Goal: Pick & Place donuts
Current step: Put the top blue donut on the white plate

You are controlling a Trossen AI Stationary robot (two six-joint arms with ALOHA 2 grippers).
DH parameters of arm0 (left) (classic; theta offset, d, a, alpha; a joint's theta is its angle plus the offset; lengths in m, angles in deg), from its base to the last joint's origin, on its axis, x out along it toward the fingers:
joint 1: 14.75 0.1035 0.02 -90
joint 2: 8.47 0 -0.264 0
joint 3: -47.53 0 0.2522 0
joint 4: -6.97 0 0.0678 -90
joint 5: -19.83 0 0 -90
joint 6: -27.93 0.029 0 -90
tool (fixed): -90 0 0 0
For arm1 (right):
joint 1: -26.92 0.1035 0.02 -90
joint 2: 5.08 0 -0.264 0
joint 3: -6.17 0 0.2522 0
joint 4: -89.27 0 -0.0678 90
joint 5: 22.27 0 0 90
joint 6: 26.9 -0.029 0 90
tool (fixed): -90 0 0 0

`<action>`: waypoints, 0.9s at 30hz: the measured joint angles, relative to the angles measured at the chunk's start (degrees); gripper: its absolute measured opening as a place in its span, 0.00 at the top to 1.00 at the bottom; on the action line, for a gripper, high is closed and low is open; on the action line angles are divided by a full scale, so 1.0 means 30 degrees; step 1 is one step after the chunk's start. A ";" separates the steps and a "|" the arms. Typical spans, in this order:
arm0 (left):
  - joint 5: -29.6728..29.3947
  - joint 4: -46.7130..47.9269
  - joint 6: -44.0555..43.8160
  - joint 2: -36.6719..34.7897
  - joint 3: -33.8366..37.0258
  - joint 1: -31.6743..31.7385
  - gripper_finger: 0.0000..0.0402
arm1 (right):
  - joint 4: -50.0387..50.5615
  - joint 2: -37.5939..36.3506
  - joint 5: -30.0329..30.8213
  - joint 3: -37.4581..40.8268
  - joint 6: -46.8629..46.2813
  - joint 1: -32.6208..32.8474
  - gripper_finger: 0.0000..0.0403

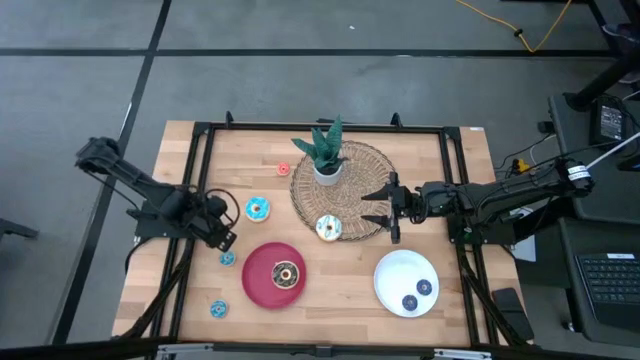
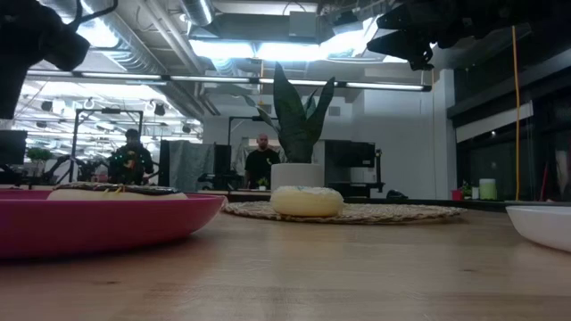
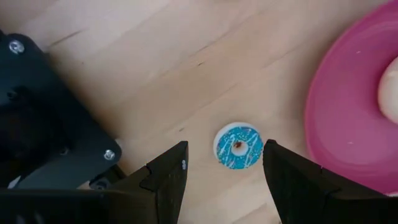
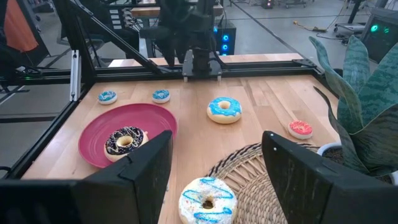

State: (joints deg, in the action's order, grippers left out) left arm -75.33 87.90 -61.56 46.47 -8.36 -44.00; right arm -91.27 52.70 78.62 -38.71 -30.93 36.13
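My left gripper [image 1: 226, 241] is open and hovers over a coin-sized blue donut [image 3: 239, 147] that lies flat on the table; in the left wrist view its fingers stand either side of the donut without touching it. My right gripper [image 1: 386, 211] is open, above the woven mat's edge beside the cream-white sprinkled donut [image 1: 328, 228], which lies on the mat. The light-blue iced donut [image 1: 257, 209] lies on the table. The chocolate donut [image 1: 286, 275] sits on the red plate [image 1: 258, 285]. Two small blue donuts [image 1: 417, 294] lie in the white plate [image 1: 386, 280].
A potted plant [image 1: 326, 152] stands on the round woven mat [image 1: 365, 170]. A small red donut [image 1: 283, 169] lies left of the mat, and another small blue one [image 1: 218, 309] near the table's near-left corner. A black frame [image 1: 196, 190] rims the table. People stand in the room behind [image 2: 261, 160].
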 joint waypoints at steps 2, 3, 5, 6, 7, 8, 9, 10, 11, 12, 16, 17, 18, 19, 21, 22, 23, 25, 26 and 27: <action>0.0067 -0.0027 -0.0150 0.0524 0.0000 -0.0215 0.51 | 0.0000 0.0000 0.0000 0.0000 0.0000 0.0007 0.38; 0.0088 -0.0030 -0.0246 0.0810 0.0000 -0.0334 0.51 | 0.0000 0.0000 0.0000 0.0000 0.0000 0.0007 0.38; 0.0227 -0.0084 -0.0396 0.1407 0.0000 -0.0558 0.51 | 0.0000 0.0000 0.0001 0.0000 0.0000 0.0006 0.38; 0.0268 -0.0184 -0.0427 0.1691 0.0000 -0.0670 0.51 | 0.0000 0.0000 0.0000 0.0000 0.0000 0.0001 0.38; 0.0271 -0.0375 -0.0439 0.1980 0.0000 -0.0792 0.51 | 0.0000 0.0000 0.0006 0.0000 0.0000 0.0006 0.38; 0.0270 -0.0599 -0.0458 0.2254 -0.0003 -0.0906 0.51 | 0.0000 0.0000 0.0000 0.0000 0.0000 0.0000 0.38; 0.0273 -0.0769 -0.0499 0.2530 0.0000 -0.1003 0.51 | 0.0000 0.0000 0.0000 0.0000 0.0000 0.0007 0.38; 0.0273 -0.0959 -0.0572 0.2794 0.0000 -0.1082 0.51 | 0.0000 0.0000 0.0000 0.0000 0.0000 0.0006 0.38; 0.0273 -0.1159 -0.0675 0.3073 0.0000 -0.1145 0.51 | -0.0001 0.0000 0.0000 0.0000 0.0000 0.0000 0.38; 0.0273 -0.1257 -0.0779 0.3355 0.0000 -0.1225 0.51 | -0.0001 0.0000 0.0001 0.0000 0.0000 0.0005 0.38; 0.0340 -0.1665 -0.1131 0.4551 0.0000 -0.1422 0.51 | 0.0000 0.0000 0.0005 0.0000 0.0000 0.0002 0.38; 0.0400 -0.1831 -0.1133 0.4836 0.0000 -0.1477 0.51 | 0.0000 0.0000 0.0000 0.0000 0.0000 0.0001 0.38; 0.0468 -0.2098 -0.1131 0.5121 0.0000 -0.1491 0.51 | 0.0000 0.0000 0.0003 0.0000 0.0000 0.0003 0.38; 0.0585 -0.2251 -0.1131 0.5404 0.0000 -0.1496 0.51 | 0.0000 0.0000 0.0003 0.0000 0.0000 0.0003 0.38; 0.0810 -0.2407 -0.1138 0.5949 0.0000 -0.1496 0.51 | -0.0001 0.0000 0.0000 0.0000 0.0000 0.0001 0.38; 0.0902 -0.2486 -0.1137 0.6205 0.0000 -0.1496 0.51 | 0.0000 0.0000 0.0000 0.0000 0.0000 0.0003 0.38; 0.1023 -0.2537 -0.1132 0.6450 0.0000 -0.1493 0.51 | -0.0006 0.0000 0.0000 0.0000 0.0000 0.0007 0.38; 0.1197 -0.2587 -0.1124 0.6893 0.0000 -0.1533 0.51 | 0.0000 0.0000 0.0000 0.0000 0.0000 0.0007 0.38; 0.1276 -0.2674 -0.1131 0.7082 0.0000 -0.1601 0.51 | 0.0000 0.0000 0.0000 0.0000 0.0000 0.0003 0.38; 0.1312 -0.2765 -0.1134 0.7255 0.0000 -0.1675 0.51 | -0.0004 0.0000 0.0002 0.0000 0.0000 0.0007 0.38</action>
State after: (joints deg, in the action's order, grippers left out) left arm -71.39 79.61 -64.96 68.23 -8.36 -49.02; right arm -91.28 52.70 78.63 -38.71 -30.93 36.15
